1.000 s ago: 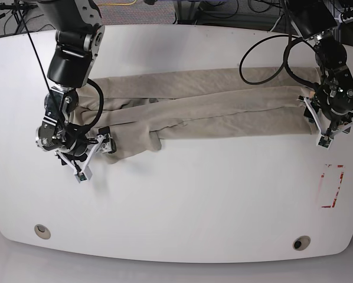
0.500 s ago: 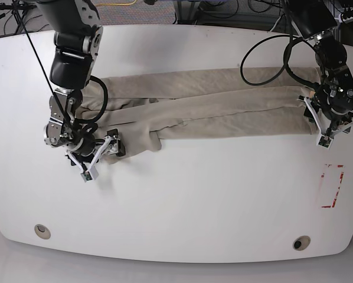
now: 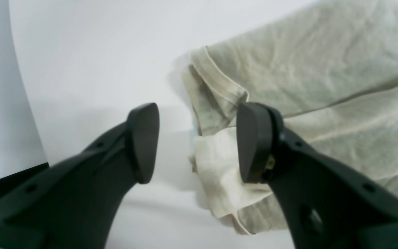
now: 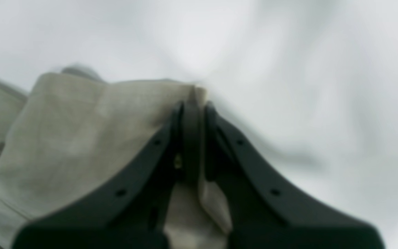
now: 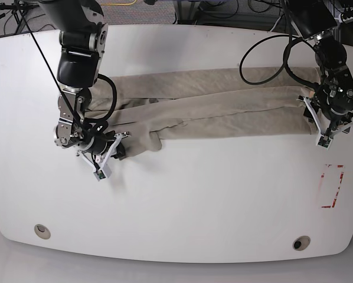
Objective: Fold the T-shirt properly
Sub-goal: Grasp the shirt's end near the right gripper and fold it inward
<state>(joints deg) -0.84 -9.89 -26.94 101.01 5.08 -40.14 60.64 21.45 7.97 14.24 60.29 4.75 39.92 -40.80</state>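
Note:
The beige T-shirt (image 5: pixel 224 106) lies across the white table as a long, wrinkled folded band. In the base view my right gripper (image 5: pixel 110 158) is at the band's left end. The right wrist view shows this gripper (image 4: pixel 192 109) shut on a folded edge of the T-shirt (image 4: pixel 81 138). My left gripper (image 5: pixel 325 137) is at the band's right end. In the left wrist view it (image 3: pixel 197 143) is half open, well above the table. One finger (image 3: pixel 254 141) is over the T-shirt's hemmed corner (image 3: pixel 216 162) and the other is over bare table.
A red rectangular outline (image 5: pixel 331 186) is marked on the table (image 5: pixel 194 200) at the front right. Two round holes (image 5: pixel 42 230) (image 5: pixel 301 242) sit near the front edge. Black cables (image 5: pixel 265 59) loop from the arm on the right over the back of the table.
My right gripper has moved to the right in the base view and closed on the T-shirt. The left arm has not moved.

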